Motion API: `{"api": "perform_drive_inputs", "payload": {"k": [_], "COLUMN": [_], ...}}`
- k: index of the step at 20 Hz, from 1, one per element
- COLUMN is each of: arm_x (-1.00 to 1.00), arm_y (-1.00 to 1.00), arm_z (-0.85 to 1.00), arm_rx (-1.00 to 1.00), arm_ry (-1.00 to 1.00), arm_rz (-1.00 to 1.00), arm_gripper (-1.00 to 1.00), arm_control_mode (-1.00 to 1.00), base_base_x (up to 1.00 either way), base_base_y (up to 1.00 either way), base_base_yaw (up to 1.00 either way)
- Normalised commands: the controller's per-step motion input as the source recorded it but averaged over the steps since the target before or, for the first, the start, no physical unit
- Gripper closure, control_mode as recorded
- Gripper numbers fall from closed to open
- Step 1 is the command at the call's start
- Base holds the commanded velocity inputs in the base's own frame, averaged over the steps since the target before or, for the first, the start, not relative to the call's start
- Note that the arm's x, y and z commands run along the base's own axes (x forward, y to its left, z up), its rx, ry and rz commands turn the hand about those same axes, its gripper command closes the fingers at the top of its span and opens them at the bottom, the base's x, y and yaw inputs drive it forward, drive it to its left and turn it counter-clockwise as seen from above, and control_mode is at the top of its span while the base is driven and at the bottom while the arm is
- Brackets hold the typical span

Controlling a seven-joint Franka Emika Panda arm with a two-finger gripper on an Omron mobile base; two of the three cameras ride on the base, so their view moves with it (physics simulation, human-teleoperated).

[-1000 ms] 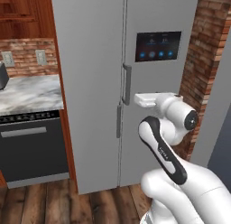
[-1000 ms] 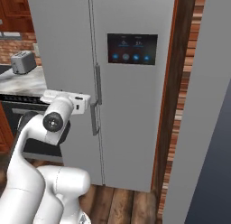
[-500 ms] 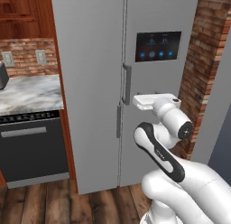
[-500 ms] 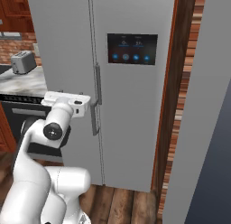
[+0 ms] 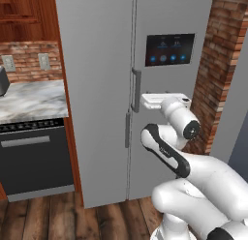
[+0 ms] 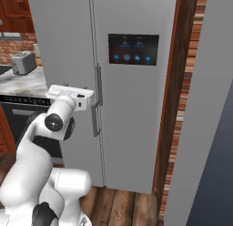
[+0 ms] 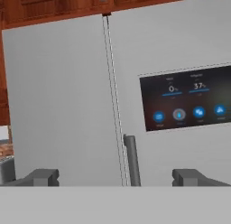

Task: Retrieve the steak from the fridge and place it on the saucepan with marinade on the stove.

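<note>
**Gripper facing the closed fridge, jaws spread wide**

Gripper (image 7: 117,177) is pointing straight at the fridge (image 5: 97,65), and you are looking along it in the hand view: its two dark finger tips (image 7: 43,177) are standing far apart, one at each side of the lower frame, with nothing between them. The jaws are gaping fully and holding nothing.

Between those tips you are seeing the right door's vertical handle (image 7: 131,160), just to the right of the seam where the two grey doors are meeting. Both doors are sitting shut. The dark touch panel (image 7: 187,103) with its blue icons is showing up and to the right of the handle.

From the left base view, the hand (image 5: 162,101) is hovering level just beside the right door's handle (image 5: 137,89), close to it, though you cannot tell whether it is touching. The left door's handle (image 5: 127,130) is hanging lower, on the other side of the seam. In the right base view, the same hand (image 6: 73,95) is reaching in from the left toward the handles (image 6: 98,100).

Left of the fridge, you are seeing a marble counter (image 5: 29,98) above a black dishwasher (image 5: 34,157), with a toaster (image 6: 22,62) standing on the counter. A brick wall (image 5: 213,65) is flanking the fridge on the right.
</note>
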Motion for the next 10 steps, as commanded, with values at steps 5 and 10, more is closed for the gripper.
{"api": "perform_drive_inputs", "payload": {"k": [5,10], "arm_x": [0.37,0.37], "arm_y": [-0.08,-0.06], "arm_z": [0.09,0.0], "arm_rx": [0.0,0.0], "arm_ry": [0.0,0.0], "arm_rz": [-0.03,0.0], "arm_gripper": [-1.0,-1.0], "arm_control_mode": [-1.0,-1.0], "base_base_x": [0.0,0.0], "base_base_y": [0.0,0.0], "base_base_yaw": [0.0,0.0]}}
